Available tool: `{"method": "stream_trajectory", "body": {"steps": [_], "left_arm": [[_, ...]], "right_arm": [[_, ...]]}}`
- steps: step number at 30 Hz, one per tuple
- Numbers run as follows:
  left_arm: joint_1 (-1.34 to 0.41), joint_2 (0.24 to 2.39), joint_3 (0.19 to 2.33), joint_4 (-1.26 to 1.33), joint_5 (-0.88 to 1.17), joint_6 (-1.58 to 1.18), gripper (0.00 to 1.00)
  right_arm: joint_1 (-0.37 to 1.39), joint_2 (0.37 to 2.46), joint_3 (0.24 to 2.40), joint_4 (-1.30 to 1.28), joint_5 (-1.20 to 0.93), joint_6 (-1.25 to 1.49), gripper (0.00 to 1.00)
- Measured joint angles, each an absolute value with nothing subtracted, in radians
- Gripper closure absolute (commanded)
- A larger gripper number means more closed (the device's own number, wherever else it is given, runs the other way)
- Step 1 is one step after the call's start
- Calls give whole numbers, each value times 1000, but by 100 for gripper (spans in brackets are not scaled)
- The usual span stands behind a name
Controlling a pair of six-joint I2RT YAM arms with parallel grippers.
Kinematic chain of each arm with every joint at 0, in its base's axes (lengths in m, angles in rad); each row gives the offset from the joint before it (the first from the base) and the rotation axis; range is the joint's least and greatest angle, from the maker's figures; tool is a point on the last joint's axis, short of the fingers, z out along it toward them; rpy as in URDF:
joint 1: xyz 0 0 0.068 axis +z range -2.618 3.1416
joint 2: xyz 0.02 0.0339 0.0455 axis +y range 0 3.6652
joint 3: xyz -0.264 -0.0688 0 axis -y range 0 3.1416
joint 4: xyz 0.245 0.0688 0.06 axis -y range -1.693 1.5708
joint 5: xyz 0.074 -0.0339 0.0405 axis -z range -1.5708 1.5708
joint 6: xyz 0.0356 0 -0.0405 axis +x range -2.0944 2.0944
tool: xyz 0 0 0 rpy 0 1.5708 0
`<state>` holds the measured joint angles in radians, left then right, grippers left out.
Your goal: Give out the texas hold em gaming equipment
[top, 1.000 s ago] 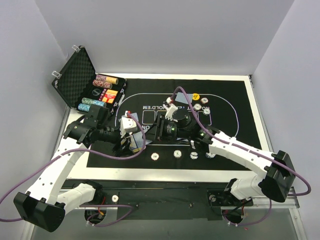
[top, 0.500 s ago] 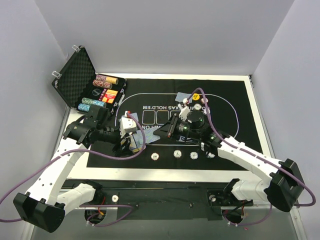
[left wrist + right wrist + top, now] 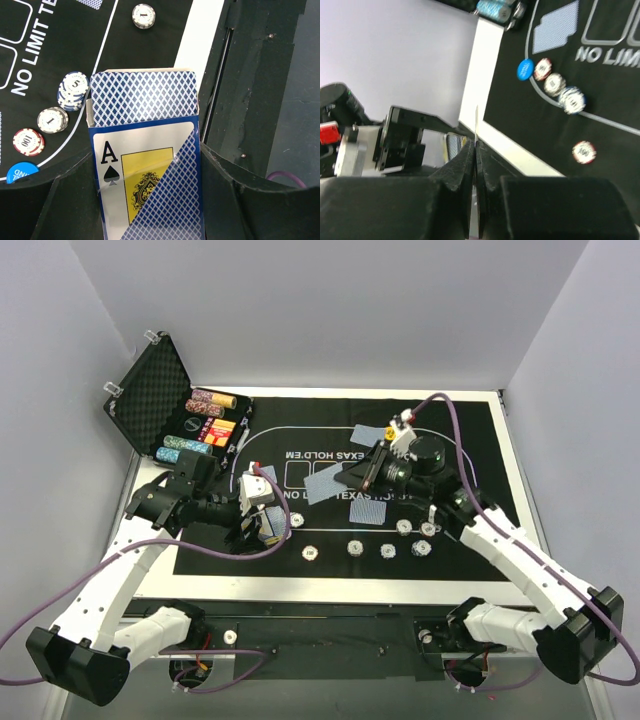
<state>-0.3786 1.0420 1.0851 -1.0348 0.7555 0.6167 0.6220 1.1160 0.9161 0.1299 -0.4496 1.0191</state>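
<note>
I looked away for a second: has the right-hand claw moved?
Yes. The right gripper, jaws shut on a card, has shifted right along the mat, away from the deck in the left gripper.

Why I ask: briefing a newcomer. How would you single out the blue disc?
On the black mat, a short row of chips follows the white curved line. The blue disc ends that row, beside the red chip: solid blue, not edge-striped.

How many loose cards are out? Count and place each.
5. One card on the mat's far side, one just near of the right gripper, one pinched in that gripper, two overlapping beside the blue button. More may hide under the arms.
</note>
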Motion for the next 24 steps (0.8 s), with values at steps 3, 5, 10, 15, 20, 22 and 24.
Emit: {"method": "stream_trajectory", "body": {"steps": [3,5,10,15,20,22,24], "left_arm": [[-379,1038,1084,-1035,754,612,100],[-379,1037,1084,-1035,752,612,100],[-379,1036,1084,-1035,752,612,100],[-379,1035,1081,-1036,754,612,100],[-379,1033,1077,-1044,756,615,100],[-379,1031,1077,-1045,757,617,100],[-379,1031,1077,-1045,762,617,100]], "right_arm": [[578,1162,1059,-24,-413,914,100],[570,1229,1169,-107,-366,841,100],[571,1492,1435,-270,-224,660,100],[586,1828,1661,-410,-38,516,100],[651,2072,1845,-530,173,386,100],[689,2115,1897,-557,240,342,100],[728,2147,1951,-570,303,299,100]]}}
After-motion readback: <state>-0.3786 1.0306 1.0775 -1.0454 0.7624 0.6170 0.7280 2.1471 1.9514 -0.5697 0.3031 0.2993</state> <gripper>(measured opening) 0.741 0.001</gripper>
